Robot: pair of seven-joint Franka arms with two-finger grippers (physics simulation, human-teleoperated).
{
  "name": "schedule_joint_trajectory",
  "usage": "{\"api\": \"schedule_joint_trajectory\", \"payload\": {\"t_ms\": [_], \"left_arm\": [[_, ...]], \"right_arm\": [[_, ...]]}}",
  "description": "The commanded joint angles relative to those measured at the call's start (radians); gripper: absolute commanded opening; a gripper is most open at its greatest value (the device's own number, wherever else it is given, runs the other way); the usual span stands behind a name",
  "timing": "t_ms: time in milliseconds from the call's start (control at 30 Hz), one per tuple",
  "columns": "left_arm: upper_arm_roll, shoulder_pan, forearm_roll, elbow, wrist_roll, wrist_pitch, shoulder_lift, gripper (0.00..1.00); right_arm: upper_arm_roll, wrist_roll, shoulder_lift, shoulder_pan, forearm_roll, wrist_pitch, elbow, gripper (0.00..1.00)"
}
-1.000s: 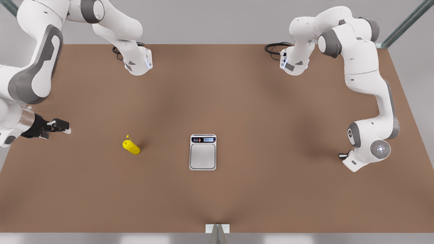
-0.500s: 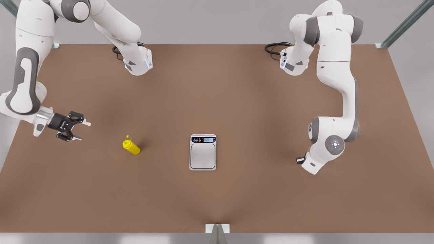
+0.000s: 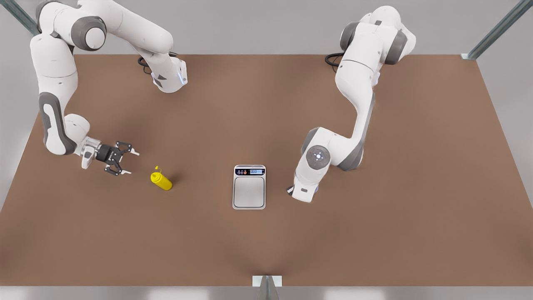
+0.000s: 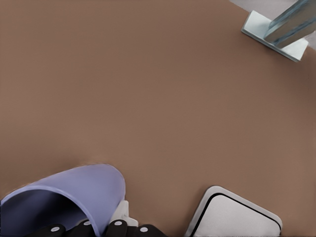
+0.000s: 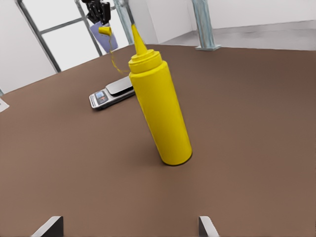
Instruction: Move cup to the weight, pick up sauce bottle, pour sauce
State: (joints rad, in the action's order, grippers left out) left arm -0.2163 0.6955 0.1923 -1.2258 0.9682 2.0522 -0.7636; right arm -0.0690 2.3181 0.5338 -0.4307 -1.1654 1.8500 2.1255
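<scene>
The right gripper (image 3: 127,163) is low over the table (image 3: 374,233), just beside the sauce bottle (image 3: 161,181) on the front view's left, with its two fingers spread apart and nothing between them; in the right wrist view the bottle (image 5: 159,111) stands upright on the table ahead of the fingertips (image 5: 49,226). The left gripper (image 4: 116,228) is pinching the purple cup (image 4: 66,202), which is tilted, and it is next to the scale (image 3: 249,187) on the front view's right. The scale's plate (image 4: 237,219) has nothing on it.
</scene>
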Motion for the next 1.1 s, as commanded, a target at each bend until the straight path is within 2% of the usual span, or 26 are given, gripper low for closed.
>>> {"api": "schedule_joint_trajectory", "payload": {"t_ms": [0, 33, 100, 133, 233, 367, 400, 533, 700, 733, 800, 833, 867, 900, 1067], "left_arm": [[0.0, 0.001, 0.082, 0.012, 0.006, -0.006, -0.006, 0.21], [0.0, 0.002, 0.072, 0.106, 0.061, -0.064, -0.054, 0.21], [0.023, 0.022, 0.072, 0.186, 0.128, -0.066, -0.101, 0.21], [0.028, 0.038, 0.072, 0.288, 0.19, -0.067, -0.164, 0.21], [0.029, 0.085, 0.072, 0.397, 0.282, -0.061, -0.238, 0.21], [0.029, 0.154, 0.062, 0.402, 0.362, -0.064, -0.272, 0.21], [0.029, 0.165, 0.001, 0.402, 0.414, -0.061, -0.287, 0.21], [0.028, 0.156, -0.002, 0.454, 0.543, 0.06, -0.336, 0.21], [0.026, 0.16, -0.024, 0.454, 0.558, 0.098, -0.349, 0.21], [0.023, 0.16, -0.028, 0.454, 0.558, 0.117, -0.349, 0.24], [0.023, 0.15, -0.044, 0.454, 0.569, 0.132, -0.349, 0.42], [0.023, 0.147, -0.044, 0.453, 0.569, 0.141, -0.352, 0.45], [0.021, 0.147, -0.044, 0.454, 0.57, 0.143, -0.364, 0.44], [0.02, 0.142, -0.044, 0.454, 0.569, 0.141, -0.364, 0.6], [0.021, 0.137, -0.044, 0.454, 0.572, 0.134, -0.362, 0.62]], "right_arm": [[0.0, 0.001, 0.005, 0.001, -0.008, 0.0, -0.001, 1.0], [0.0, 0.003, 0.02, 0.018, -0.043, 0.002, -0.012, 1.0], [0.0, 0.003, 0.041, 0.064, -0.106, 0.005, -0.029, 1.0], [0.0, 0.003, 0.049, 0.087, -0.143, 0.008, -0.038, 1.0], [0.0, 0.003, 0.061, 0.121, -0.177, 0.008, -0.056, 1.0], [0.0, 0.0, 0.097, 0.171, -0.226, 0.012, -0.095, 1.0], [0.0, 0.0, 0.104, 0.178, -0.23, 0.012, -0.095, 1.0], [0.015, 0.0, 0.111, 0.185, -0.234, 0.014, -0.095, 1.0], [0.018, 0.073, 0.117, 0.207, -0.234, 0.034, -0.104, 1.0], [0.018, 0.075, 0.12, 0.205, -0.232, 0.034, -0.107, 1.0], [0.018, 0.087, 0.13, 0.207, -0.232, 0.035, -0.116, 1.0], [0.018, 0.087, 0.132, 0.208, -0.232, 0.035, -0.124, 1.0], [0.018, 0.087, 0.137, 0.216, -0.234, 0.035, -0.127, 1.0], [0.018, 0.087, 0.138, 0.216, -0.234, 0.035, -0.131, 1.0], [0.026, 0.083, 0.152, 0.221, -0.234, 0.034, -0.147, 1.0]]}}
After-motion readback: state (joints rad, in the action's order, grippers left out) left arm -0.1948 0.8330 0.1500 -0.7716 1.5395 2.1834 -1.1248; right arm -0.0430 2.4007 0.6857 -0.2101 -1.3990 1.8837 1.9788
